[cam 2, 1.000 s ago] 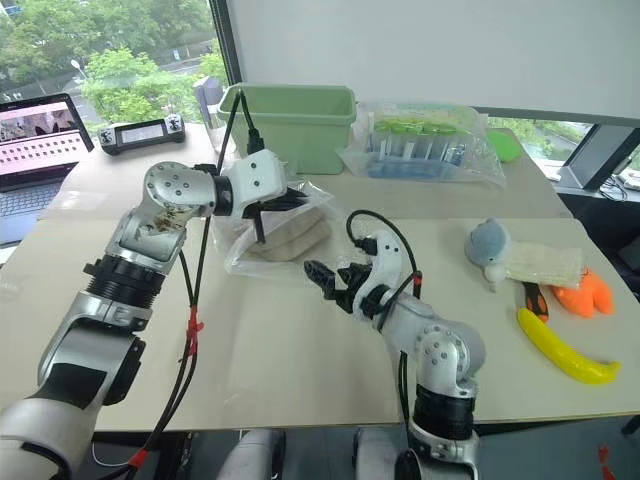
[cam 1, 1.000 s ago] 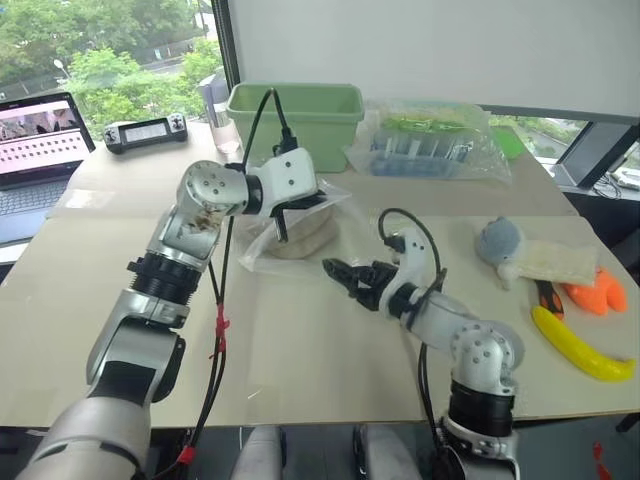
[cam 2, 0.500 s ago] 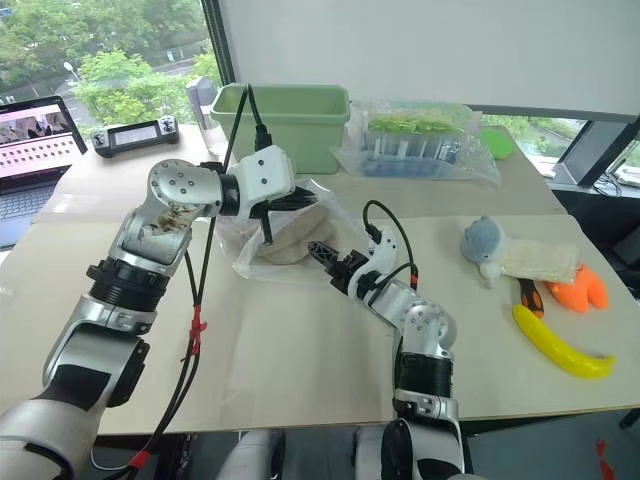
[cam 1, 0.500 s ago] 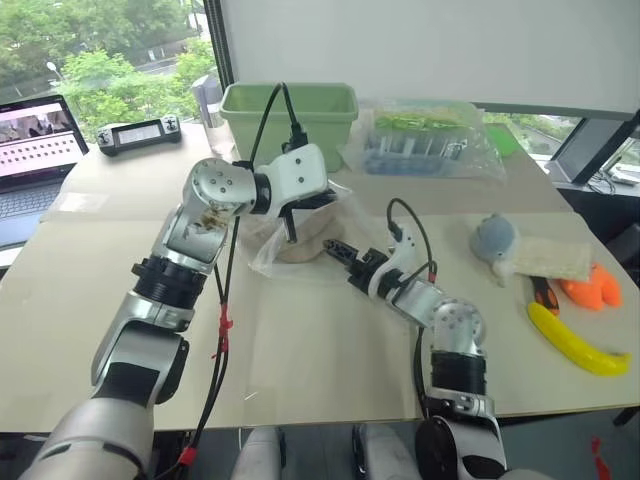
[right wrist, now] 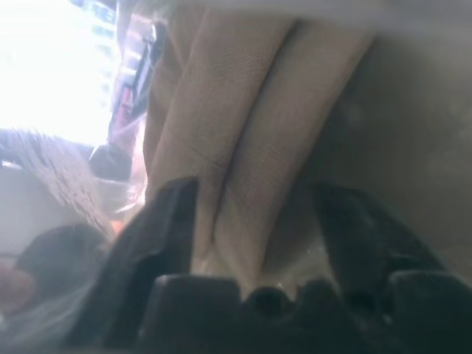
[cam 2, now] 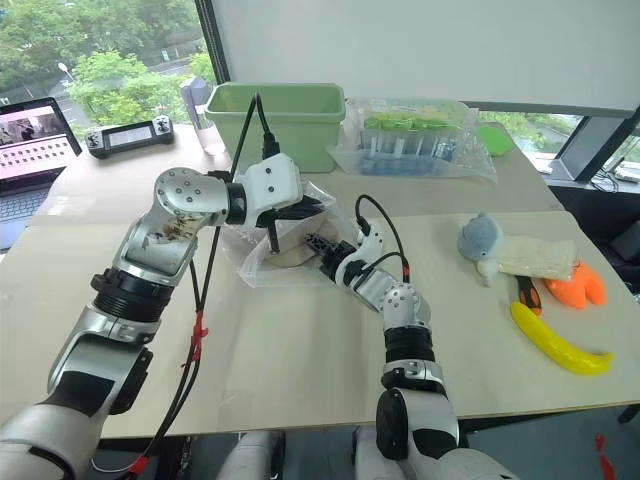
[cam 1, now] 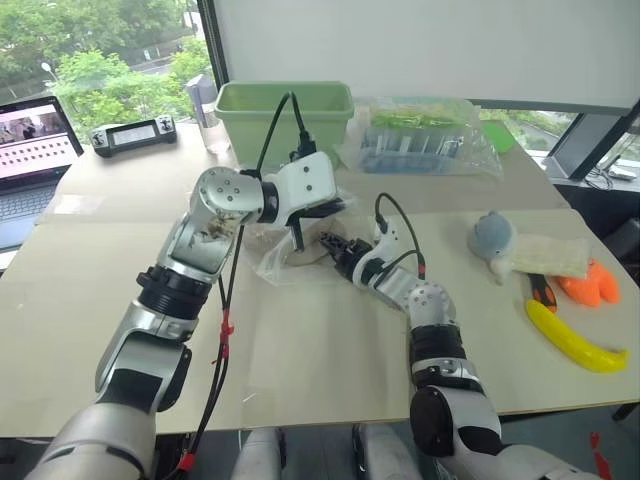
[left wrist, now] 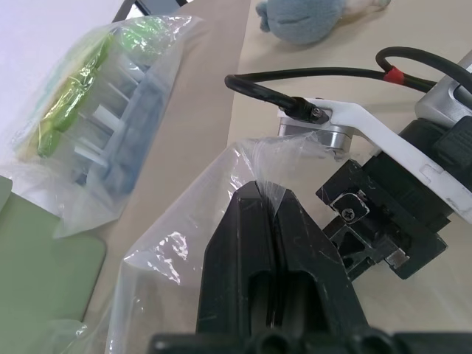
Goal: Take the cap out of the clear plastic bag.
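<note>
Left gripper [left wrist: 267,214] pinching crinkly clear plastic bag [cam 1: 275,262]; right gripper [right wrist: 254,221], jaws spread, around folded soft beige fabric cap [right wrist: 243,147].

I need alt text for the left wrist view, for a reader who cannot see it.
The left gripper, fingers shut, pinches the edge of the clear plastic bag above a beige table. The right gripper's black and white body sits close beside it; a bag of green and blue items lies beyond.

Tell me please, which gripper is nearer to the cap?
Right. The right gripper is inside the bag's mouth, with a fold of the cap between its fingers. The left gripper is above it, shut on the bag edge, holding it up.
</note>
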You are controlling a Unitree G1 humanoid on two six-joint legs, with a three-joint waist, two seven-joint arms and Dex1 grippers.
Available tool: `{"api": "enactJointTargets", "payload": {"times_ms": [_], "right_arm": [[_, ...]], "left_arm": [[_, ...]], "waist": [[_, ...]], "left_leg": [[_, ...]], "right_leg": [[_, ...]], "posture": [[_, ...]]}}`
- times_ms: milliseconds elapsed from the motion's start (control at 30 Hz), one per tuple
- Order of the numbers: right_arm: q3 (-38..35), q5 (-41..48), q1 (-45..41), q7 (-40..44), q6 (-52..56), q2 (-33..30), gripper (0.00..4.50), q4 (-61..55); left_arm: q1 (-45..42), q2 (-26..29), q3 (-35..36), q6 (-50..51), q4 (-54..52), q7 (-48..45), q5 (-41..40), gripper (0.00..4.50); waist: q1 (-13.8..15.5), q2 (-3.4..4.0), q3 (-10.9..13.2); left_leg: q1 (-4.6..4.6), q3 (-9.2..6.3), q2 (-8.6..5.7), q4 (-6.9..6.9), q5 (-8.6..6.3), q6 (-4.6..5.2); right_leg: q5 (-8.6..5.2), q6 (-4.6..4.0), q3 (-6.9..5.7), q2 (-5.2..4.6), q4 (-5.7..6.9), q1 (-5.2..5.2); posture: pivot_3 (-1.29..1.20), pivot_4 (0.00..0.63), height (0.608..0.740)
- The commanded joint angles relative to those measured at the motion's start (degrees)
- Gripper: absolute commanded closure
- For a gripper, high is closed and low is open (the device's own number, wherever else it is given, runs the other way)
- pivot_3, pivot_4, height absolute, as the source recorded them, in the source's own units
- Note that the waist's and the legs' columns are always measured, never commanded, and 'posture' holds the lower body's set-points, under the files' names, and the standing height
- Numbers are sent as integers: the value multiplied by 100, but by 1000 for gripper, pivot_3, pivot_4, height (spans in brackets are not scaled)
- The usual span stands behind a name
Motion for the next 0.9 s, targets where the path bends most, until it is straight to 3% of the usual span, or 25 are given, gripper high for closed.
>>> {"api": "enactJointTargets", "payload": {"times_ms": [33,167,300,400,533,667,733,900], "right_arm": [[-59,161,-170,-185,10,303,3185,-315],[-83,214,0,-824,215,290,4466,-840],[-140,720,587,-1753,1045,187,4466,-2201],[-304,1639,1053,-2436,1734,152,4466,-3226],[-304,3488,1788,-3525,2525,-343,4466,-4183],[324,6126,2589,-4451,2102,-1555,4466,-4795],[504,6608,2939,-4464,1819,-2008,4466,-5126],[510,6668,3951,-3566,1436,-3141,4466,-5921]], "left_arm": [[-28,-27,0,-24,-223,59,-54,4500],[67,-36,-41,-27,-268,63,-48,4500],[167,-82,-99,-60,-272,99,-25,4500],[233,-137,-141,-57,-297,128,-24,4500],[327,-228,-201,-74,-310,186,-27,4500],[407,-316,-257,-110,-304,220,-31,4500],[434,-349,-279,-120,-299,241,-36,4500],[494,-404,-333,-182,-264,273,-19,4500]], "waist": [[1,0,0],[6,8,5],[50,14,7],[73,13,7],[65,14,7],[53,16,9],[42,15,9],[34,18,11]], "left_leg": [[0,0,0,0,0,0],[1,0,0,0,0,0],[-2,-4,0,0,0,0],[-7,-4,-2,-1,0,0],[-8,-3,-2,-4,-1,1],[-6,-3,-2,-3,1,4],[-4,-2,-2,-3,3,6],[-6,-2,-1,-5,2,10]], "right_leg": [[0,0,0,0,0,0],[0,0,0,-1,0,2],[0,-1,-2,-1,1,0],[-3,-1,-3,-4,-6,2],[-3,-1,-1,-6,-9,2],[-4,-3,0,-7,-9,4],[-8,-9,1,-8,-12,7],[-34,-53,3,-4,-12,9]], "posture": [[0,150,740],[0,150,740],[0,150,740],[0,150,740],[0,150,740],[0,150,740],[0,150,740],[0,150,740]]}}
